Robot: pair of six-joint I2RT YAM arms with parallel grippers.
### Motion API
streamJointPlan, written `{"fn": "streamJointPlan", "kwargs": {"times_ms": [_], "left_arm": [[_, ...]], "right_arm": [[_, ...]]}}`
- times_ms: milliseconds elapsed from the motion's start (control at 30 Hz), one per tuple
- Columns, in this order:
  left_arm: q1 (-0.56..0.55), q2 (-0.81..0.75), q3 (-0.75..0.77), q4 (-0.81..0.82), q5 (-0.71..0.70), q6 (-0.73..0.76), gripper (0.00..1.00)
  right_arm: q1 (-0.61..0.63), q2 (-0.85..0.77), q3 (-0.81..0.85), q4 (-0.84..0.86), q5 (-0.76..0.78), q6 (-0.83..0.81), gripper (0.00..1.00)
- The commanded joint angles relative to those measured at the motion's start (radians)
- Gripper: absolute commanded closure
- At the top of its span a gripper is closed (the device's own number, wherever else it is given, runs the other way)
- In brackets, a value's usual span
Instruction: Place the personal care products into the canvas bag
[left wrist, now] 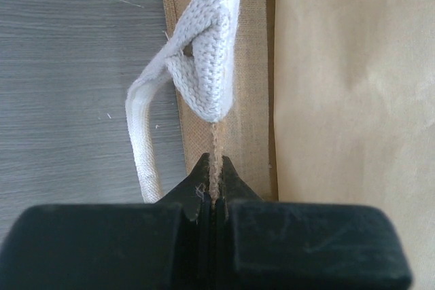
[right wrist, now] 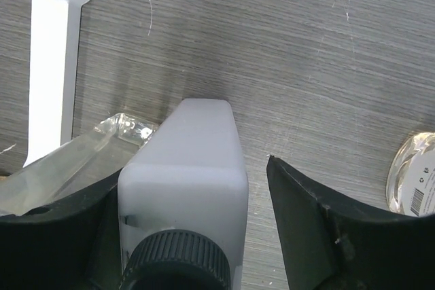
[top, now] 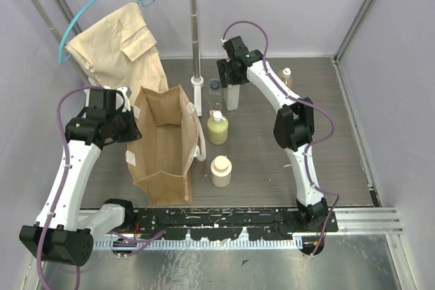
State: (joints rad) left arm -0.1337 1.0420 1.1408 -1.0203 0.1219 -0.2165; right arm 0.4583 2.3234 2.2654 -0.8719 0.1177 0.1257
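Note:
The canvas bag stands upright and open at centre left. My left gripper is shut on its left rim; in the left wrist view the jaws pinch the fabric edge below a pale strap handle. My right gripper is open and straddles the white bottle with a dark cap, with a gap on its right side. The clear bottle stands just left of it. The yellow-green bottle, the squat cream bottle and the amber bottle stand on the table.
A white rack pole and its foot stand just left of the clear bottle. A beige garment hangs on a teal hanger at the back left. A bottle with a barcode label shows at the right edge of the right wrist view.

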Motion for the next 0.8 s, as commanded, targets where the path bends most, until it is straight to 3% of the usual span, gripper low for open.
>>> {"fn": "streamJointPlan", "kwargs": {"times_ms": [0,67,100,600,767], "left_arm": [[-0.003,0.004,0.014,0.03,0.033,0.009,1.0],[-0.004,0.002,0.011,0.033,0.035,0.008,1.0],[-0.002,0.003,0.008,0.035,0.037,0.008,1.0],[-0.002,-0.006,-0.023,0.065,0.059,-0.006,1.0],[-0.003,-0.01,-0.021,0.066,0.065,-0.01,1.0]], "right_arm": [[0.002,-0.015,0.032,-0.042,0.024,-0.029,0.81],[0.002,-0.041,0.042,-0.054,0.048,-0.035,0.96],[0.003,-0.054,0.056,-0.066,0.069,-0.036,0.99],[0.013,-0.391,0.161,-0.043,0.041,-0.036,0.99],[0.042,-0.451,0.213,-0.049,-0.085,-0.015,0.99]]}}
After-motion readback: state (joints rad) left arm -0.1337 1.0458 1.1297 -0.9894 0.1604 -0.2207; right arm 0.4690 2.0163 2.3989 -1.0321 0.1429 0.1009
